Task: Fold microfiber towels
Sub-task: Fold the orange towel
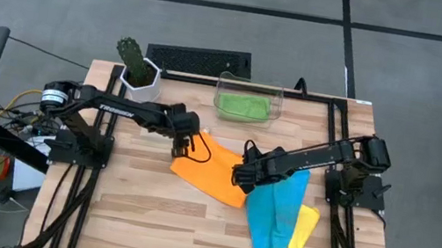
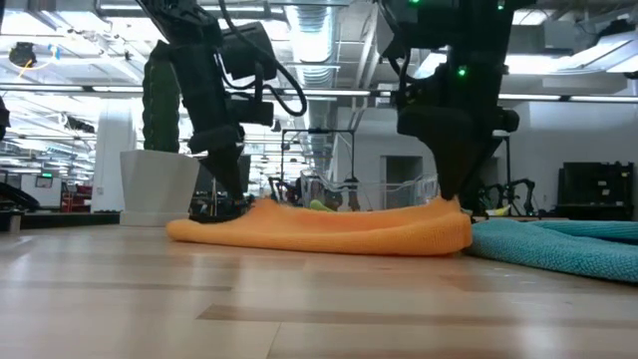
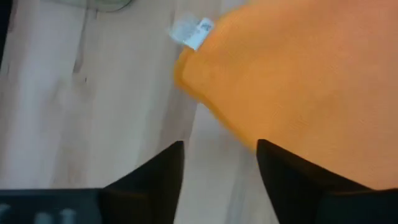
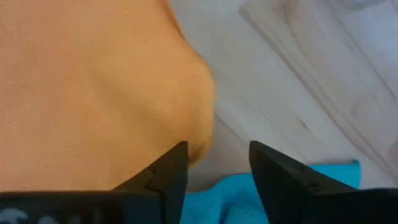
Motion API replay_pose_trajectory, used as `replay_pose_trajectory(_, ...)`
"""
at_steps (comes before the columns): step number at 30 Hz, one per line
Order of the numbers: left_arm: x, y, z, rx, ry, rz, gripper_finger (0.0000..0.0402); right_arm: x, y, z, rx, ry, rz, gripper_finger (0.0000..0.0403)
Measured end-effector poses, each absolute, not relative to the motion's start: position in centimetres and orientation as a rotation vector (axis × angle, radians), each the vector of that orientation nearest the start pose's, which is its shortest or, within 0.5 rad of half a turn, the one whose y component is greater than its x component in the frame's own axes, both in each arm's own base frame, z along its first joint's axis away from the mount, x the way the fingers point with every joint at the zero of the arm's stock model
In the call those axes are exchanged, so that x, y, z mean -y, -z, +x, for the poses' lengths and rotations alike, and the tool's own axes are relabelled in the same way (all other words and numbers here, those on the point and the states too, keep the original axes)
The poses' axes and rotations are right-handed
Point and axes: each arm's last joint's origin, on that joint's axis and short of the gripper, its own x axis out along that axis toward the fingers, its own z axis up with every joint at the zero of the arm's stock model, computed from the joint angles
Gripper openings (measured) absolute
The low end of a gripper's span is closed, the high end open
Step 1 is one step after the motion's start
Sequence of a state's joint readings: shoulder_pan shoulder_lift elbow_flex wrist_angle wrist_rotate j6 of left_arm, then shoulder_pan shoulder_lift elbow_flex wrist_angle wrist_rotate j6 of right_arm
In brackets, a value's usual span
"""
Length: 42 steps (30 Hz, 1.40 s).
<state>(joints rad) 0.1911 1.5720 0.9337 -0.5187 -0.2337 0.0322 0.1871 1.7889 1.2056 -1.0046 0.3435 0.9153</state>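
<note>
An orange microfiber towel (image 1: 212, 169) lies folded on the wooden table's middle, a white tag (image 3: 193, 31) at one corner. My left gripper (image 3: 221, 168) stands open, pointing steeply down at the towel's left end (image 2: 214, 224). At the towel's right end (image 2: 449, 224), my right gripper (image 4: 217, 168) is also open and points down. A blue towel (image 1: 279, 209) and a yellow towel (image 1: 302, 239) lie loose at the near right, the blue one partly over the yellow. A green towel (image 1: 242, 105) lies in a clear bin (image 1: 277, 97). My left gripper's open fingers (image 3: 292, 180) stand low at the orange towel's left edge (image 3: 249, 134), with bare table in the gap; I cannot tell whether a finger touches the cloth. My right gripper's open fingers (image 4: 161, 174) stand at the towel's right edge (image 4: 199, 124); whether they touch it I cannot tell.
A cactus in a white pot (image 1: 138, 73) stands at the far left. A black grille (image 1: 200, 58) lies beyond the far edge. Bare wood (image 1: 161, 221) spreads across the near left of the table. The arms' black frames run along both sides.
</note>
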Motion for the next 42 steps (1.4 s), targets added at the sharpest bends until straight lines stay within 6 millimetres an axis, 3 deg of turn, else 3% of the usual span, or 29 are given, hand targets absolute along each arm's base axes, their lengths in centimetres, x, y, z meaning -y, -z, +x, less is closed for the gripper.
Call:
replay_pose_trajectory(6, -6.1, -19.0, 27.4, -1.198, -0.343, -0.031, 0.0234, -5.5, -20.0, 30.0, -1.276, 0.771, 0.319, 0.0217)
replay_pose_trajectory(9, -5.3, -19.7, 26.9, -1.163, -0.189, -0.149, 0.0232, -7.0, -21.6, 29.4, -1.189, 0.702, 0.297, 0.0216)
replay_pose_trajectory(14, -1.9, -19.7, 26.8, -0.978, 0.129, -0.201, 0.0216, -11.2, -23.7, 29.2, -1.04, 0.383, 0.151, 0.0215)
replay_pose_trajectory(18, 0.6, -18.1, 26.7, -0.929, 0.151, -0.04, 0.0206, -14.1, -21.8, 29.4, -1.064, 0.281, 0.061, 0.0215)
replay_pose_trajectory(23, 1.8, -16.3, 26.5, -0.864, 0.127, 0.069, 0.0204, -16.0, -18.1, 30.6, -1.122, 0.224, -0.01, 0.0214)
replay_pose_trajectory(28, 1.7, -15.3, 25.8, -0.872, 0.119, 0.069, 0.0203, -16.0, -15.5, 31.9, -1.169, 0.19, 0.034, 0.0214)
replay_pose_trajectory(35, 1.6, -13.0, 23.9, -0.949, 0.123, 0.076, 0.0203, -15.5, -14.0, 32.9, -1.188, 0.192, 0.071, 0.0214)
replay_pose_trajectory(42, 1.3, -11.9, 22.9, -0.976, 0.045, 0.146, 0.0203, -15.7, -13.4, 32.9, -1.219, 0.169, 0.089, 0.0212)
